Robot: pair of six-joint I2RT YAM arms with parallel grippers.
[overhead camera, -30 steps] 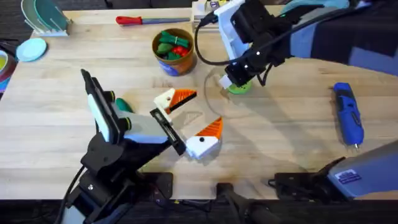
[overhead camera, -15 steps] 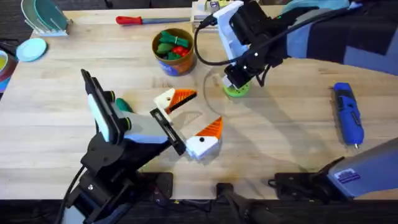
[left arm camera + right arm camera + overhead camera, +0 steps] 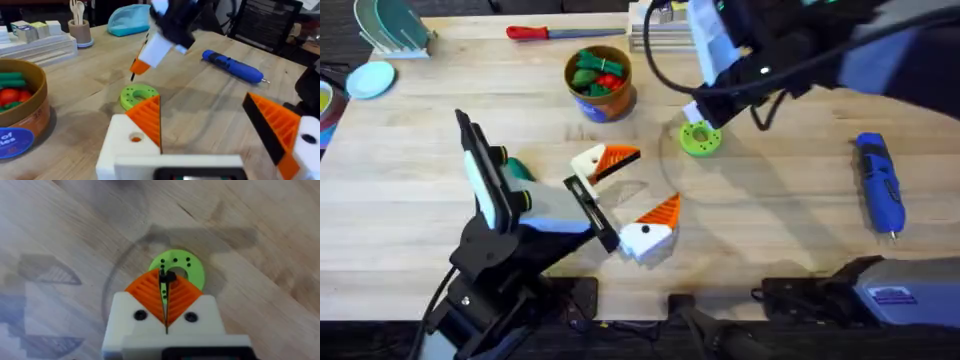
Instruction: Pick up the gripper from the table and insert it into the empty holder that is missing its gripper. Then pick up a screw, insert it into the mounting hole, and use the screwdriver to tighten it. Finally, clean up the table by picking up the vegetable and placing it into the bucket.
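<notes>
Pinching a thin black screw [image 3: 163, 281], ribbed orange right pincer [image 3: 165, 297], green ring-shaped disc [image 3: 177, 270]

1. The right gripper [image 3: 166, 296] is hanging above the wooden table [image 3: 60, 225], its white finger bases carrying orange ribbed pads [image 3: 147, 296] that are meeting along a thin seam.
2. A small dark screw [image 3: 164, 283] is sitting clamped between the pad tips.
3. A green ring-shaped disc [image 3: 181, 266] with small dark holes is lying on the table just beyond the tips.
</notes>
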